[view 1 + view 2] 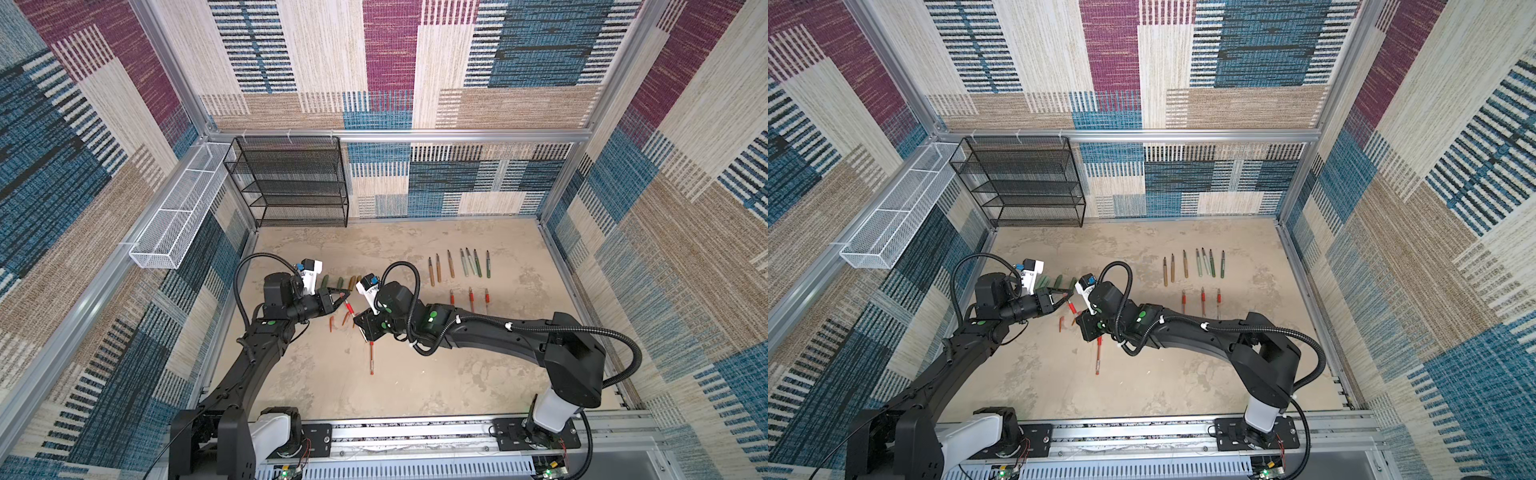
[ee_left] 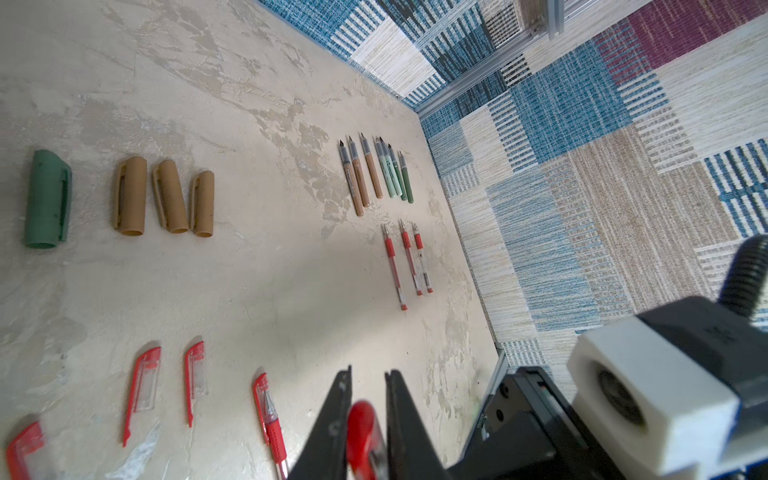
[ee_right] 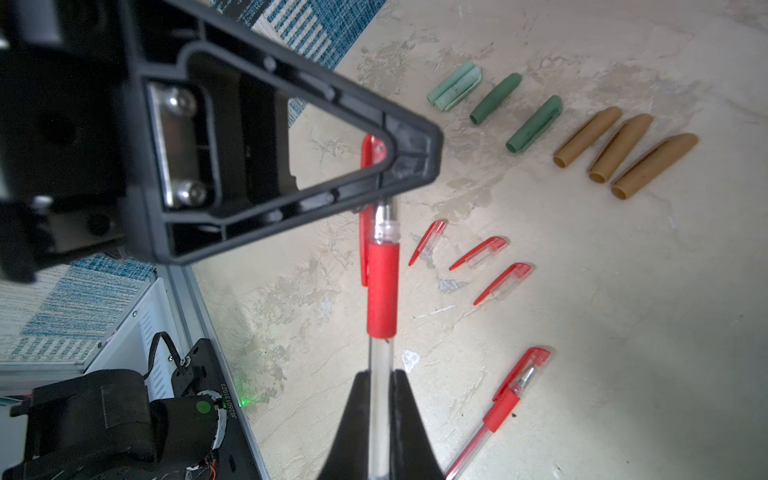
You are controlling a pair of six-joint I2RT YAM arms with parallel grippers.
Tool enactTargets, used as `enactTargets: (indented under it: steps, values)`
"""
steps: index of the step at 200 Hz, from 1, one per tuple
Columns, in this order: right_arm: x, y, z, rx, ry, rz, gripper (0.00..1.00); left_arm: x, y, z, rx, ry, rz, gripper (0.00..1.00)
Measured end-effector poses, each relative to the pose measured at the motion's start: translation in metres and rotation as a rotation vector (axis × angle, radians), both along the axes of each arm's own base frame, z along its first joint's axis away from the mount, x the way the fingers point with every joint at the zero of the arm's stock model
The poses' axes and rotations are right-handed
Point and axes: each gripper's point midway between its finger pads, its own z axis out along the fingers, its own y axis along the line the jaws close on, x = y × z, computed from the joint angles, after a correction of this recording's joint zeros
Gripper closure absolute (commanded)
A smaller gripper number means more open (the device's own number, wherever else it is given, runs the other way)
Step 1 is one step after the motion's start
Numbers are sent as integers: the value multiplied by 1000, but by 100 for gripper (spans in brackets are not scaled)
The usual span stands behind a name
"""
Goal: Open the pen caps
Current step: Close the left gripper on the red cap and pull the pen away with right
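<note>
A red pen (image 3: 382,291) hangs above the table between both grippers. My right gripper (image 3: 380,374) is shut on its clear barrel. My left gripper (image 2: 369,376) is shut on that pen's red cap (image 2: 361,432), which still sits on the pen. In both top views the grippers meet left of centre, the left gripper (image 1: 345,296) just beyond the right gripper (image 1: 358,322). Loose pen caps lie nearby: mint (image 3: 455,87), dark green (image 3: 534,124), gold-brown (image 3: 586,137) and red (image 3: 478,253). A second capped red pen (image 3: 511,399) lies on the table.
Uncapped brown and green pens (image 1: 457,266) lie in a row at the right, with three uncapped red pens (image 1: 471,299) in front of them. A black wire shelf (image 1: 286,183) stands at the back left, and a white mesh basket (image 1: 174,216) hangs on the left wall.
</note>
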Motion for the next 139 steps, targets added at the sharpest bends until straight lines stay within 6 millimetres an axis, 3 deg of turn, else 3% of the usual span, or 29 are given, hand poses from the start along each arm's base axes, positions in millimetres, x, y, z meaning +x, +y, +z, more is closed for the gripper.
enactTargets:
  steps: [22,54,84,139]
  values:
    - [0,2,-1,-2,-3,3,98,-1,0,3,-2,-11,-3,100]
    - [2,7,3,3,-5,5,78,0,2,6,-1,-24,6,100]
    - [4,14,2,5,-6,7,74,1,4,6,8,-31,17,100]
    - [7,17,-3,-10,0,4,99,0,5,6,14,-27,21,100]
